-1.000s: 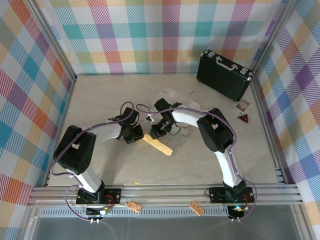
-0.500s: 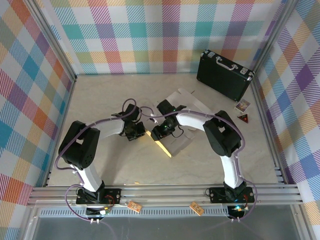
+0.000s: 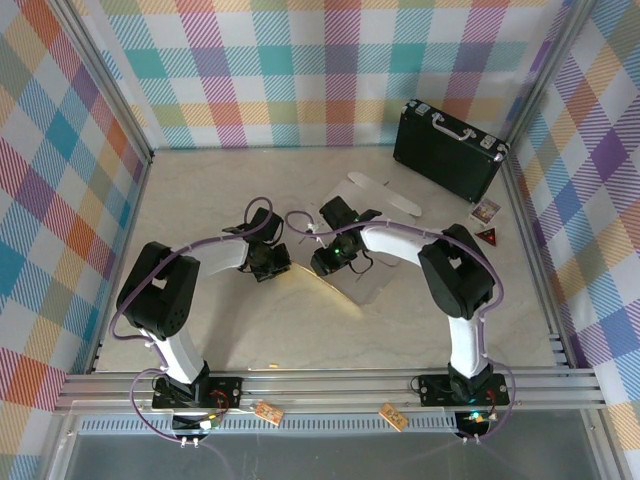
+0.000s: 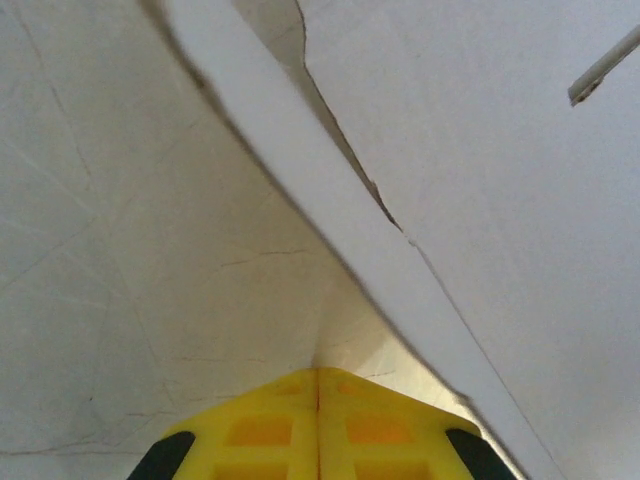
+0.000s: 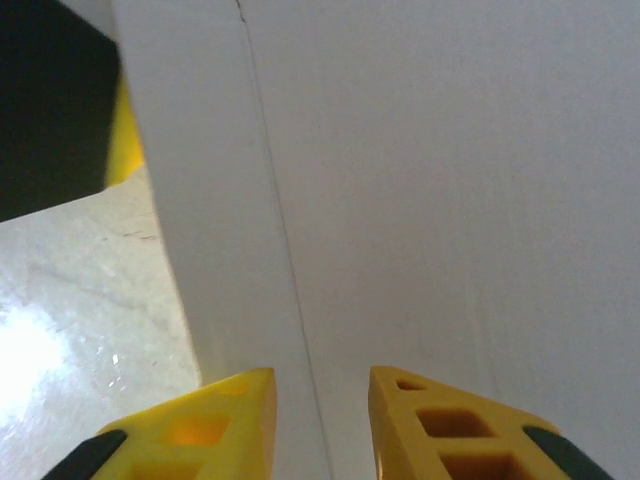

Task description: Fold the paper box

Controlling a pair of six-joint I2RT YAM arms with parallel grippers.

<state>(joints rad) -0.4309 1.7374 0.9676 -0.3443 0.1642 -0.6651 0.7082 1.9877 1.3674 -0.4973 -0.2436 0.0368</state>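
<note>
The paper box (image 3: 370, 282) lies white side up in the middle of the table, and a long rounded flap (image 3: 384, 194) reaches toward the back. My left gripper (image 3: 268, 262) is at the box's left edge. In the left wrist view it (image 4: 318, 376) is shut with nothing between its fingers, resting on the table beside a narrow white strip of the box (image 4: 330, 190). My right gripper (image 3: 326, 264) hovers over the box's left part. In the right wrist view it (image 5: 322, 388) is open above a white panel (image 5: 450, 200), with a crease running between its fingers.
A black hard briefcase (image 3: 447, 150) stands at the back right. A small card (image 3: 485, 210) and a red triangle (image 3: 486, 236) lie by the right wall. Plaid walls close in three sides, and an aluminium rail (image 3: 320, 385) runs along the near edge.
My right gripper was shut and now stands open. The tan underside of the box that showed near the front has dropped out of sight, and the box now lies white side up. The left gripper stays shut.
</note>
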